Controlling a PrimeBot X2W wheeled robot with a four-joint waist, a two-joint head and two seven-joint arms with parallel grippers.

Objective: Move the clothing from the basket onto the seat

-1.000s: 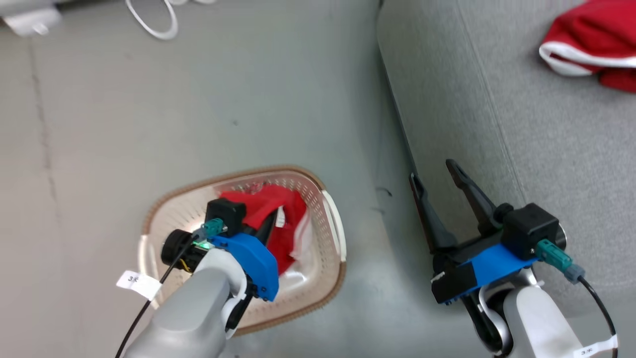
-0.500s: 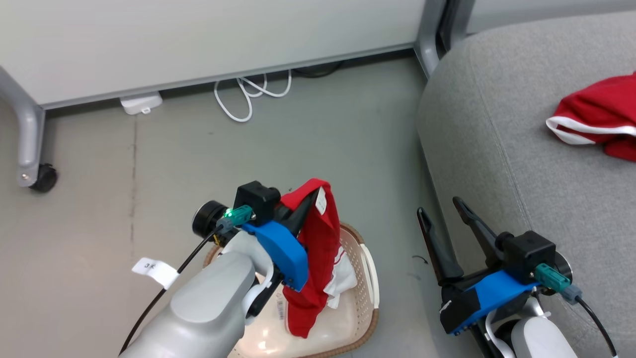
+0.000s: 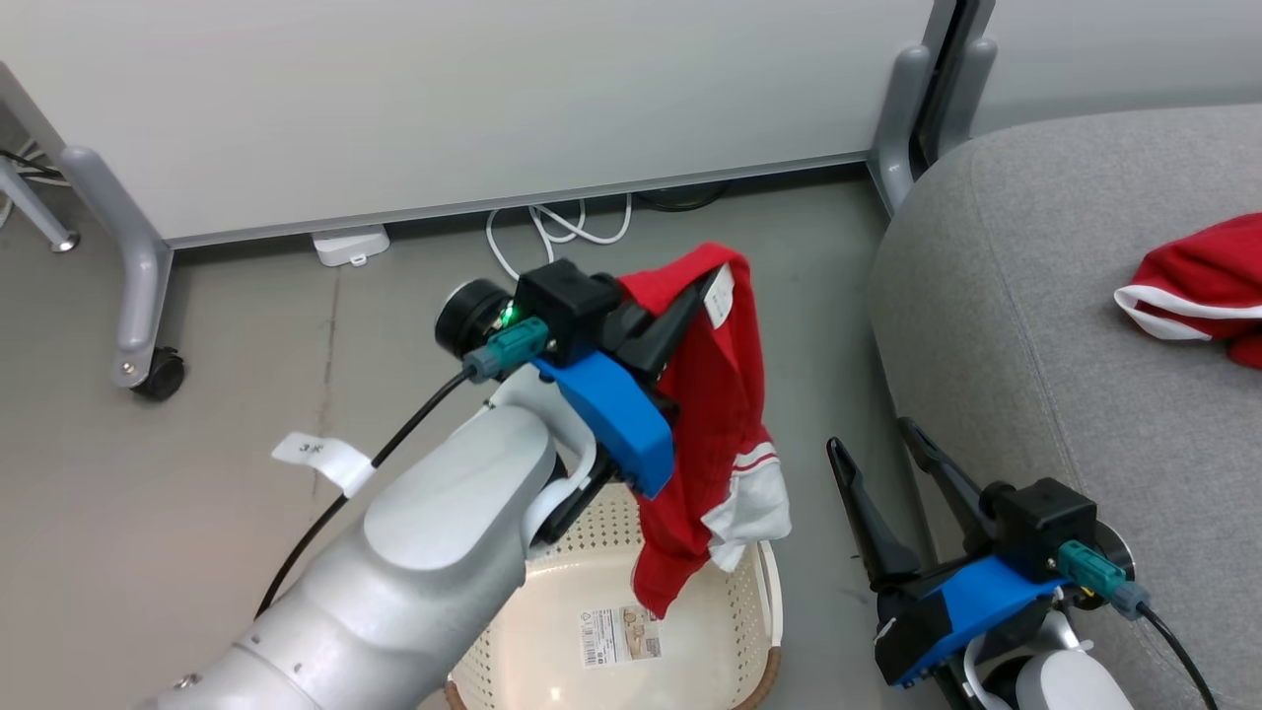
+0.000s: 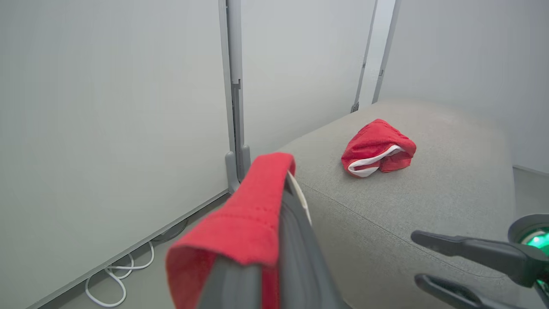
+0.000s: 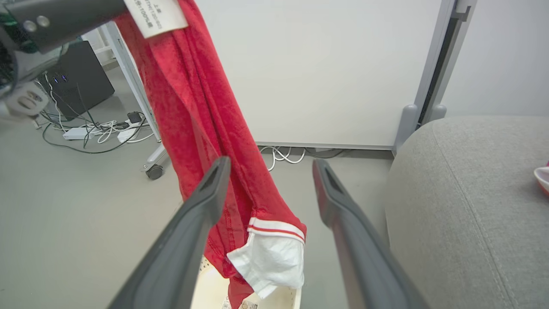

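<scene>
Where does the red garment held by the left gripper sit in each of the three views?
Head view: red garment hangs at centre.
Left wrist view: red garment at lower centre, draped over the fingers.
Right wrist view: red garment from upper left to bottom centre.
Shared landmark: grey sofa, on the right in each.

Red garment [image 3: 715,394]: soft cloth. Basket [image 3: 601,532]: glossy perforated plastic. Sofa [image 3: 1025,325]: matt woven fabric.

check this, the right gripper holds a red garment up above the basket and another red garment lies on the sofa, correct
Wrong arm: the head view shows the left gripper shut on the hanging red garment; the right gripper is open and holds nothing. The rest stands: it hangs above the basket, and another red garment lies on the sofa.
</scene>
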